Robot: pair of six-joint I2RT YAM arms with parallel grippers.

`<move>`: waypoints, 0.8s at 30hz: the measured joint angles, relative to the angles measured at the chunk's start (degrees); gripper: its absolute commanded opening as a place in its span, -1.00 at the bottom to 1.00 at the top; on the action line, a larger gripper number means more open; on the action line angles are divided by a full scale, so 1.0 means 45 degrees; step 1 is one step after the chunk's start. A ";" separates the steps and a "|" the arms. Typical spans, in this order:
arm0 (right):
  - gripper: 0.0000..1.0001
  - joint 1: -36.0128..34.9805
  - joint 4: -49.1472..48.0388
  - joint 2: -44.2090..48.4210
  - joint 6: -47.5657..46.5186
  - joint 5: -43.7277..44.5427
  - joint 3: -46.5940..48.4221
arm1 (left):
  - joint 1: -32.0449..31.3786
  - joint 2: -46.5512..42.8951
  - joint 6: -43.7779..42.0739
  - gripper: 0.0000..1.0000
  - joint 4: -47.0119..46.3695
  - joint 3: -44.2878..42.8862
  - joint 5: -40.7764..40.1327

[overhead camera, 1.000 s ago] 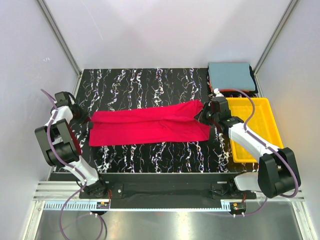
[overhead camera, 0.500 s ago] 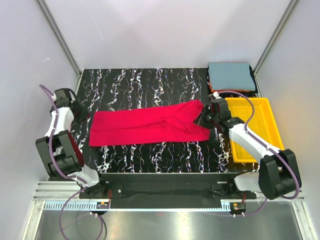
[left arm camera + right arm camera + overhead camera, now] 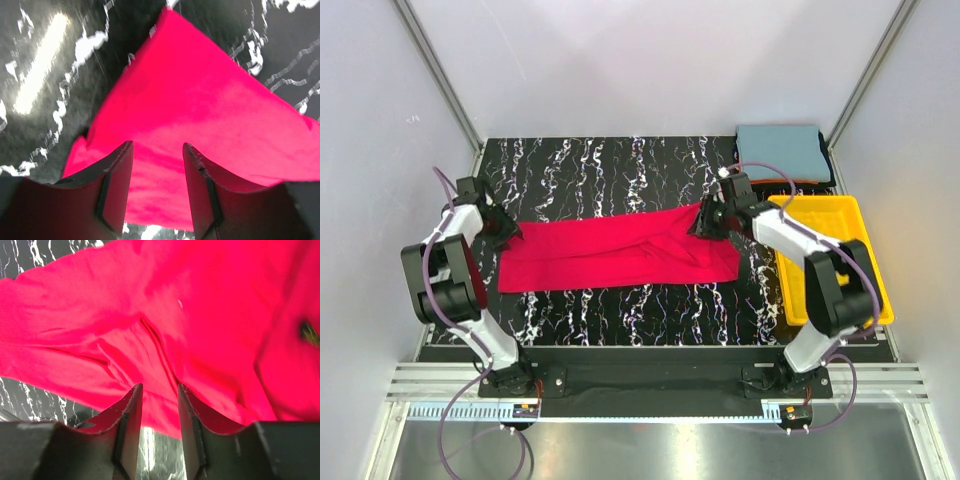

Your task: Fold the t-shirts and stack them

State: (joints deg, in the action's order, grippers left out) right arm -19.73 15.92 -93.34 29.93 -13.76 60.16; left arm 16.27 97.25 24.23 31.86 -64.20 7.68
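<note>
High overhead view looking down, wrist views close over opposite ends of the red t-shirt [image 3: 620,252], seen in all

there is one red t-shirt [image 3: 620,250], one grey-blue t-shirt [image 3: 780,150], one yellow tray [image 3: 840,255], one surface [image 3: 600,170], and two tools: left tool [image 3: 508,232] and right tool [image 3: 703,225].

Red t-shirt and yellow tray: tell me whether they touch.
Apart. The top external view shows a strip of black marbled table between the red t-shirt's right edge and the yellow tray's left wall.
</note>
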 measured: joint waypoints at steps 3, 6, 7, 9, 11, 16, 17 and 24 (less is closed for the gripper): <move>-0.12 -0.0015 0.0107 -0.1253 -0.0597 -0.0554 0.1151 | 0.0141 0.0903 -0.0087 -0.08 0.0000 -0.0661 -0.0107; -0.09 -0.0024 0.0204 -0.2200 -0.1185 -0.1307 0.1953 | 0.0219 0.1719 -0.0141 -0.10 -0.0005 -0.1030 -0.0321; -0.08 -0.0039 0.0238 -0.2565 -0.1389 -0.1579 0.2288 | 0.0223 0.1933 -0.0155 -0.11 0.0019 -0.1078 -0.0432; -0.07 -0.0078 0.0272 -0.3274 -0.1719 -0.2059 0.2919 | 0.0257 0.2118 -0.0160 -0.13 0.0175 -0.1365 -0.0534; -0.07 -0.0146 0.0350 -0.3837 -0.2030 -0.2453 0.3434 | 0.0267 0.2297 -0.0185 -0.12 0.0180 -0.1642 -0.0685; 0.00 -0.0549 0.0413 -0.4702 -0.2880 -0.2846 0.4284 | 0.0267 0.2424 -0.0384 -0.12 0.0238 -0.1797 -0.0767; 0.00 -0.0665 0.0442 -0.4813 -0.3075 -0.2875 0.4381 | 0.0267 0.2424 -0.0423 -0.11 0.0238 -0.1797 -0.0763; 0.00 -0.0976 0.0559 -0.5557 -0.3764 -0.2861 0.4779 | 0.0267 0.2497 -0.0797 -0.22 0.0282 -0.1904 -0.0641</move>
State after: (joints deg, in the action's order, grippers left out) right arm -24.12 18.44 -118.34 12.99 -26.63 81.67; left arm 17.47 108.49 20.64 33.12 -72.77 4.80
